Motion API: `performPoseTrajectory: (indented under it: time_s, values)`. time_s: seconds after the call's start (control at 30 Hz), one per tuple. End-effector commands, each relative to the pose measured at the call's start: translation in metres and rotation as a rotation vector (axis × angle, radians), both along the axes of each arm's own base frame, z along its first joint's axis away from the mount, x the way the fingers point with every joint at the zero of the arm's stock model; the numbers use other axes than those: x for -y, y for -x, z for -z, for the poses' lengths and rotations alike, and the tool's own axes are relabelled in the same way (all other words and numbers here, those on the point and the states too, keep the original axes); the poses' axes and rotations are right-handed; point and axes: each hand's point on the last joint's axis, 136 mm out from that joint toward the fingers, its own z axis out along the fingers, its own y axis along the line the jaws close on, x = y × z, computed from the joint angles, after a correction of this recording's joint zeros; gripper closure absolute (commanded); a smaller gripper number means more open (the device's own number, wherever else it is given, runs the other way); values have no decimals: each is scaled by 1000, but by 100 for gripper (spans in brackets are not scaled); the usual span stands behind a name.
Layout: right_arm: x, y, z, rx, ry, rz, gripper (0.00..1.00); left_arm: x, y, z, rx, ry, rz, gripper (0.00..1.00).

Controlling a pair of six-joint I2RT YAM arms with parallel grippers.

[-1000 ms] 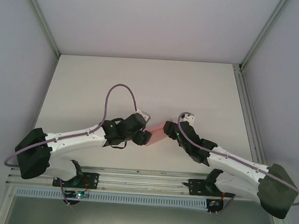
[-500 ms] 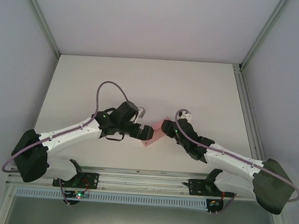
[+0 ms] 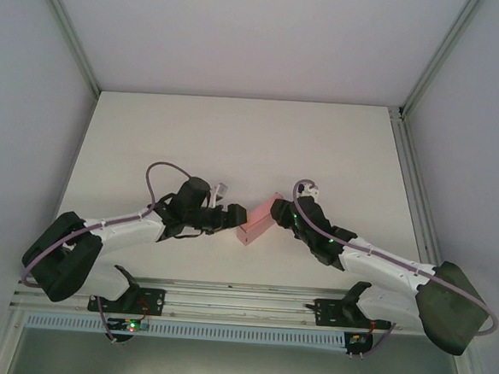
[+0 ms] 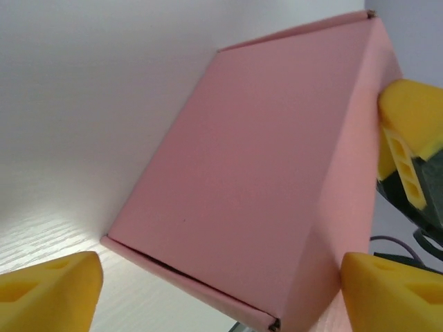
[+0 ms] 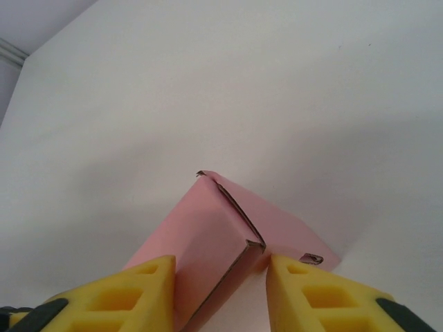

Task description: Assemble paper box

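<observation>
You have one pink box on one white table. There are two arms, the left arm and the right arm. Each ends in one claw, which makes two: the left claw and the right claw. Every claw has two yellow fingers, so you count four fingers in all. Two purple cables arch up, the left cable and the right cable, one per arm.

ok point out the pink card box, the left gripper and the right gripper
pink card box (image 3: 256, 224): top external view, middle of its upper face
left gripper (image 4: 221, 294): left wrist view, gap midway between its yellow fingertips
right gripper (image 5: 221, 266): right wrist view, gap midway between its yellow fingertips
</observation>
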Motion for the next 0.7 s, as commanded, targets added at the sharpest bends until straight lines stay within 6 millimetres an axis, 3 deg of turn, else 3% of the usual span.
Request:
performPoseTrajectory:
  time_s: [0.0, 0.13, 0.3, 0.4, 0.43, 0.57, 0.67]
  values:
    - [64, 76, 114, -412, 301, -6, 64, -11, 22, 34, -38, -56, 65, 26]
    - [67, 82, 125, -475, 287, 7, 69, -26, 40, 74, -65, -181, 116, 29]
    - [76, 90, 135, -548, 312, 54, 78, -36, 60, 111, -116, -378, 234, 48]
    - [84, 95, 141, -577, 311, 87, 83, -51, 71, 128, -151, -502, 271, 67]
    - [86, 95, 141, -580, 307, 93, 83, -56, 74, 131, -158, -523, 276, 72]
    - [89, 95, 139, -577, 306, 101, 85, -78, 79, 143, -171, -638, 267, 74]
    - [88, 88, 131, -547, 312, 91, 85, -71, 76, 138, -171, -616, 281, 74]
